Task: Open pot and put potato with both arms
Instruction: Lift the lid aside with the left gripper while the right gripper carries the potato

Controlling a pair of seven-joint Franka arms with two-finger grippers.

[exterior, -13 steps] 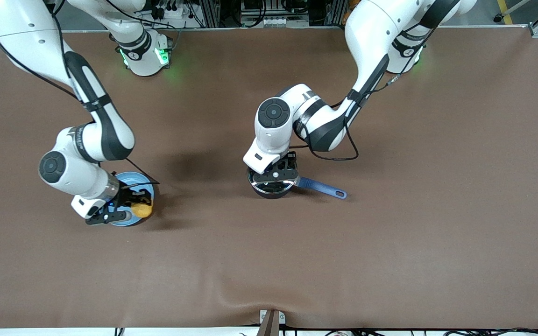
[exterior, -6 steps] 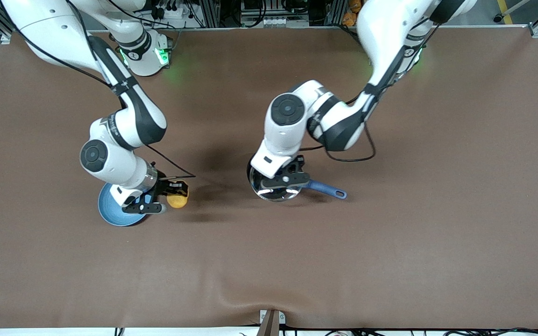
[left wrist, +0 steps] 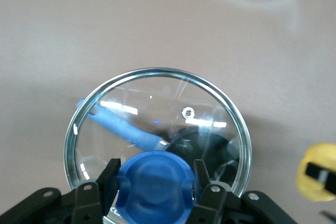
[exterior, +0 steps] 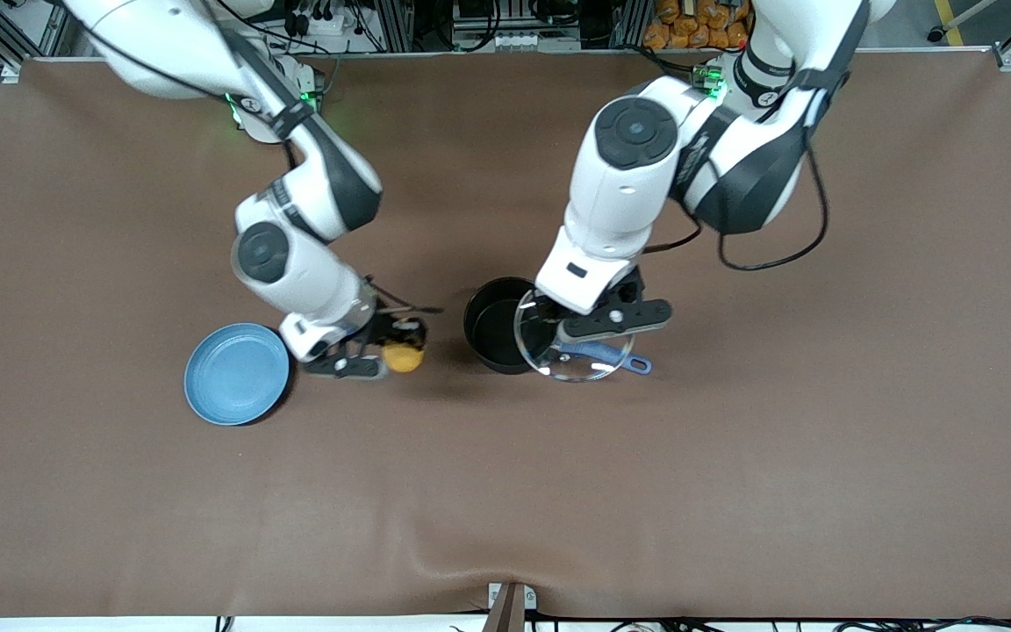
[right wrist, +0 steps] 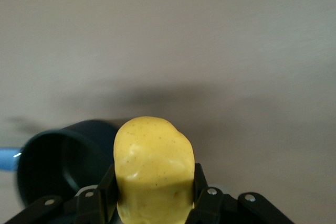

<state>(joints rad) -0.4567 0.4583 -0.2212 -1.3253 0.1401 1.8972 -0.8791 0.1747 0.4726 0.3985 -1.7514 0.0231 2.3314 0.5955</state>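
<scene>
- Left gripper (exterior: pixel 598 326): pinching the blue knob (left wrist: pixel 153 186) of a glass lid (exterior: pixel 571 344), held in the air over the pot's blue handle (exterior: pixel 624 358).
- Pot (exterior: pixel 497 326): uncovered, standing mid-worktop.
- Right gripper (exterior: pixel 383 344): clamped on the potato (exterior: pixel 404 355), airborne between the blue plate (exterior: pixel 236 374) and the pot.

glass lid (exterior: pixel 569 346) and left arm are over the pot's handle (exterior: pixel 624 357).
</scene>
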